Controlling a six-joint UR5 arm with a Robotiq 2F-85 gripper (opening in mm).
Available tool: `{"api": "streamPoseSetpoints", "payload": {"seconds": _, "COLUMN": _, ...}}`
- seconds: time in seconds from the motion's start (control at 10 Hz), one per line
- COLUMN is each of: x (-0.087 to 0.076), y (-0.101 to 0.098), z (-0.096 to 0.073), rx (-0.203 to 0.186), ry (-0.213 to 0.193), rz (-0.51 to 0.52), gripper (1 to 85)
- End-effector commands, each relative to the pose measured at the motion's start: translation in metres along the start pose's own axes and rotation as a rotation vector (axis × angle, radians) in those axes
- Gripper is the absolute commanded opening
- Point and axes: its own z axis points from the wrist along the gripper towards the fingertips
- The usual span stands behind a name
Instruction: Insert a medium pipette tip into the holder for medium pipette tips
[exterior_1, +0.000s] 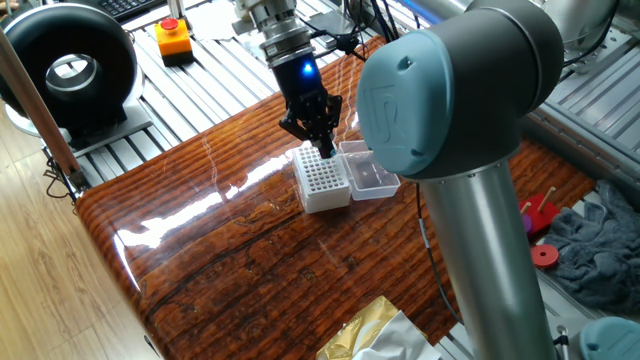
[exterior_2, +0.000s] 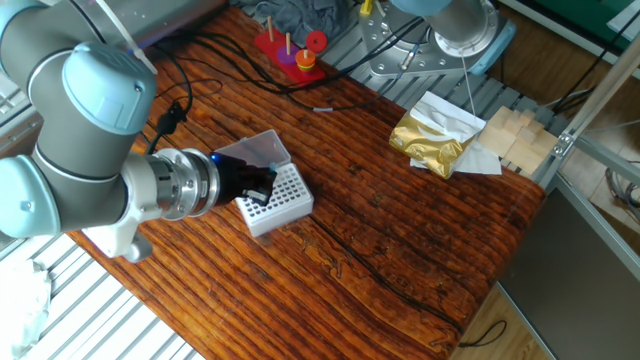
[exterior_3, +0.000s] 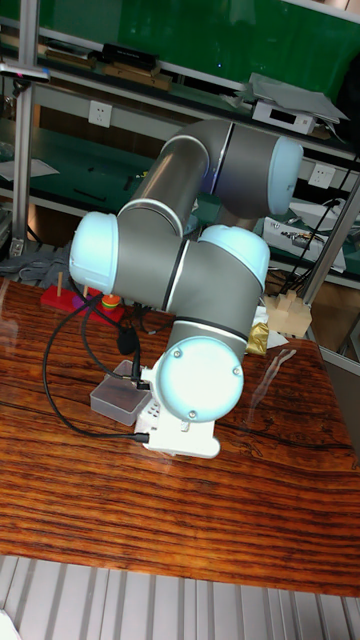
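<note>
Holder (exterior_1: 322, 180): boxy white plastic, hole-gridded top.

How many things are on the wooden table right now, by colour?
White: 1, the white perforated plastic tip box with its clear hinged lid.
Gold: 1, the crumpled gold foil bag.
Red: 1, the red peg stand.
Black: 1, the black cable.
Total: 4.
</note>
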Motion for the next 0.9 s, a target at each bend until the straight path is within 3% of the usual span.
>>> {"api": "streamPoseSetpoints", "payload": {"seconds": 0.0, "x": -0.008, "y": 0.004, "z": 0.001, "rx": -0.01, "ry": -0.008, "rz": -0.004, "gripper": 1.0}}
{"api": "streamPoseSetpoints", "payload": {"seconds": 0.8, "x": -0.021, "y": 0.003, "z": 0.003, "rx": -0.003, "ry": -0.032, "rz": -0.009, "gripper": 1.0}}
